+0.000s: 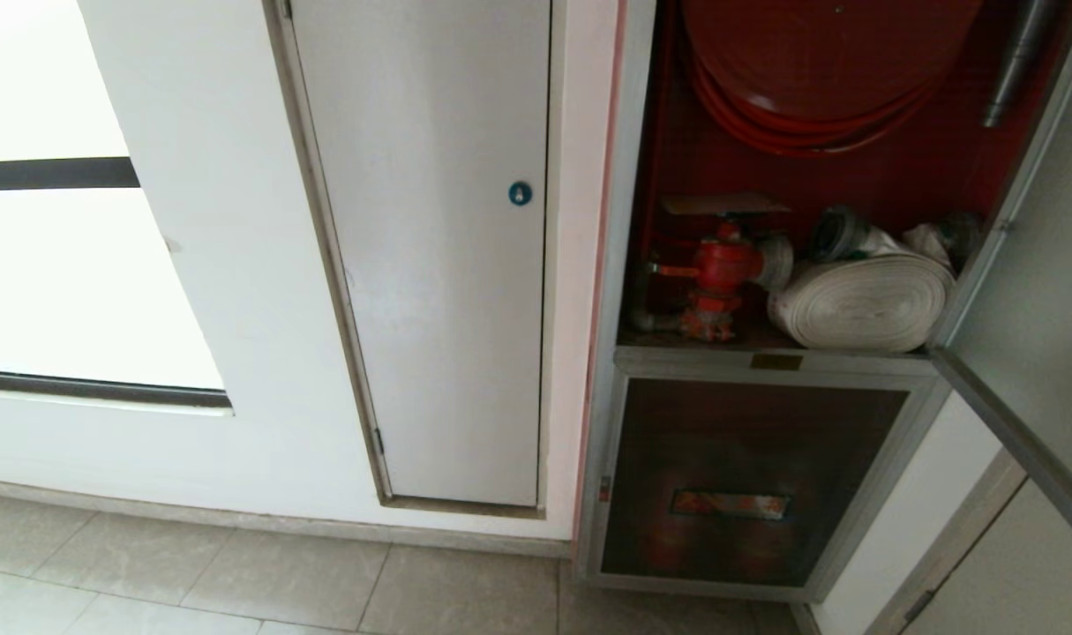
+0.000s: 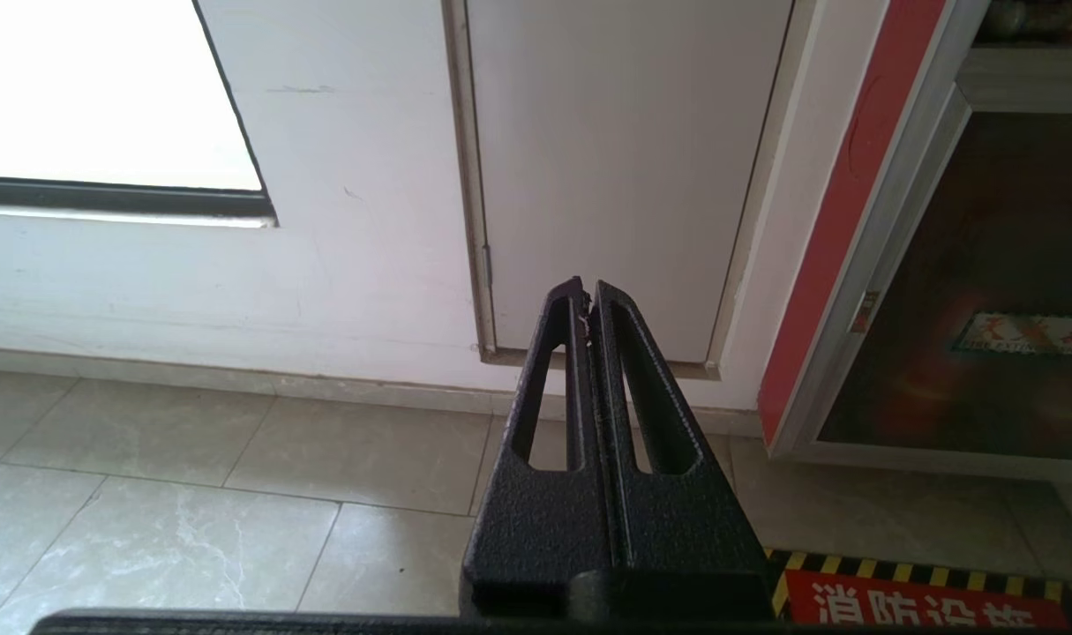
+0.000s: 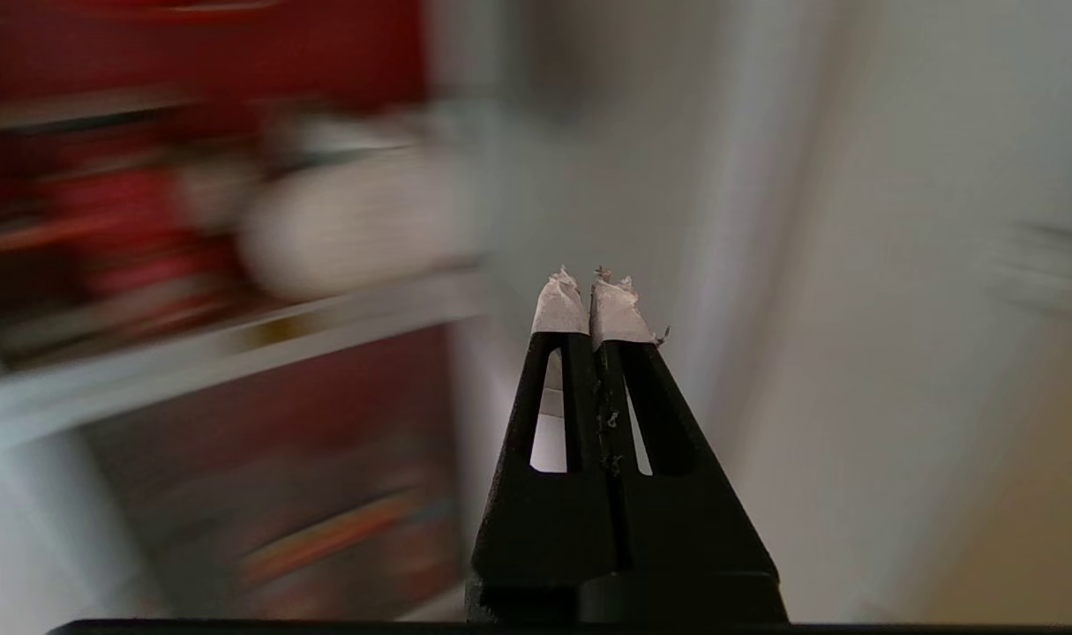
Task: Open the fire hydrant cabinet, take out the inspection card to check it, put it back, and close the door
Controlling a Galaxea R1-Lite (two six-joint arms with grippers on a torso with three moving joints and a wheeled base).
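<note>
The tall silver-framed fire hydrant cabinet stands open, its grey door swung right; the inspection card lies on top of the red valve. The right pincer, tips together, should move toward the card slowly; left pincer also together

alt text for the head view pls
The fire hydrant cabinet stands open, its door swung out to the right, showing a red hose reel, red valve and white rolled hose. A plain white door is to its left.
</note>
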